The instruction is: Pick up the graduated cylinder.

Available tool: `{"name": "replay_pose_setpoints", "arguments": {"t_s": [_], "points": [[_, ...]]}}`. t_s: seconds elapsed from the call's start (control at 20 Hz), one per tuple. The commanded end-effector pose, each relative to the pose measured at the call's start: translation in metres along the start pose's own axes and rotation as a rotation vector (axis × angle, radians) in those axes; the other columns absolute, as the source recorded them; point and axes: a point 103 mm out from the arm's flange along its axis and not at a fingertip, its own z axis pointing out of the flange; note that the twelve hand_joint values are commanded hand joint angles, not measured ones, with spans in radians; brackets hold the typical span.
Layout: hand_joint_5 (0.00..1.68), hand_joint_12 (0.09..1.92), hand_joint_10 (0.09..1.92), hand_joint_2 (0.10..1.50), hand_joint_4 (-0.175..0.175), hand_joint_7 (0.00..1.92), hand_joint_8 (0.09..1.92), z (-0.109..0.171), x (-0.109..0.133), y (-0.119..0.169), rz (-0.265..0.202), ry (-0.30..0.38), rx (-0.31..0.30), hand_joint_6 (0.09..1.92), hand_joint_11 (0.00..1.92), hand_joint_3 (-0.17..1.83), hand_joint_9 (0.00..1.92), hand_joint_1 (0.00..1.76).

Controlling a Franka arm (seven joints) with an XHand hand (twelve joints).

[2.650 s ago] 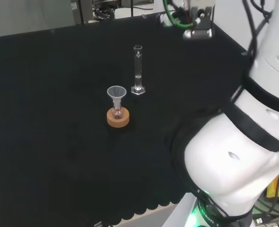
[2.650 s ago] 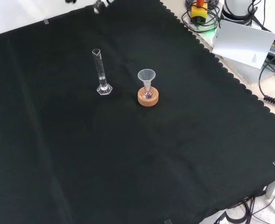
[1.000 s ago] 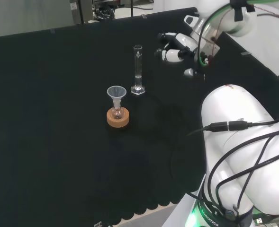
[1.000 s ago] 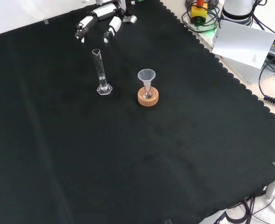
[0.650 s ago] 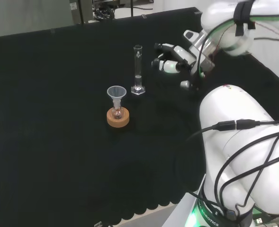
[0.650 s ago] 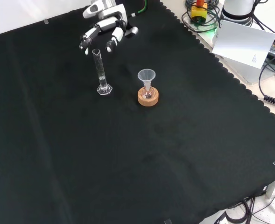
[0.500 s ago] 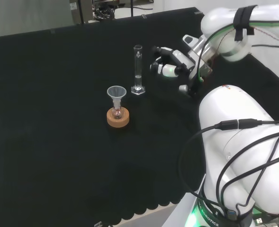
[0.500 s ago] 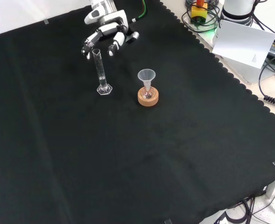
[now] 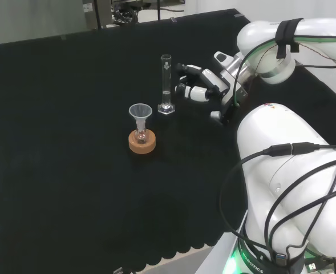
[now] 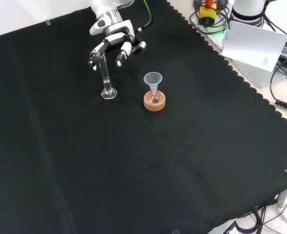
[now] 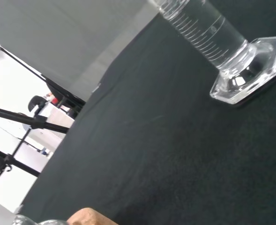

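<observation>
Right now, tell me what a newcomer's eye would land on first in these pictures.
First, the black and white hand, open, just right of the upright clear cylinder in the head view and not yet round it. Next, the funnel sitting in a small flask on a cork ring, to the cylinder's right in the front view. All of it stands out against the black cloth.

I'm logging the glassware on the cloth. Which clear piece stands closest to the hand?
The tall graduated cylinder on its hexagonal foot, upright just beside the hand. The other piece, the funnel in the small flask on the cork ring, stands farther off.
</observation>
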Motion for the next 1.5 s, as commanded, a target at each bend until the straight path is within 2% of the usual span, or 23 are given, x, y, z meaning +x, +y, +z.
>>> {"name": "replay_pose_setpoints", "arguments": {"t_s": [0.05, 0.65, 0.95, 1.35, 1.5], "points": [[0.42, 1.32, 0.56, 1.04, -0.013, 0.32, 0.59, 0.015, 0.003, 0.010, -0.034, 0.035, -0.015, 0.09, 0.26, -0.17, 0.54, 0.83], [0.41, 1.32, 0.55, 1.03, -0.010, 0.33, 0.58, 0.029, 0.010, 0.031, -0.084, 0.112, -0.039, 0.09, 0.28, -0.17, 0.56, 0.88], [0.47, 1.31, 0.55, 1.00, -0.007, 0.38, 0.58, 0.031, 0.013, 0.034, -0.124, 0.140, -0.017, 0.09, 0.29, -0.17, 0.59, 0.89], [0.50, 1.31, 0.53, 0.98, -0.005, 0.44, 0.57, 0.029, 0.010, 0.037, -0.136, 0.134, 0.026, 0.09, 0.32, -0.17, 0.65, 0.92], [0.52, 1.31, 0.53, 0.97, -0.004, 0.46, 0.57, 0.029, 0.010, 0.039, -0.140, 0.136, 0.026, 0.09, 0.34, -0.17, 0.66, 0.94]]}}
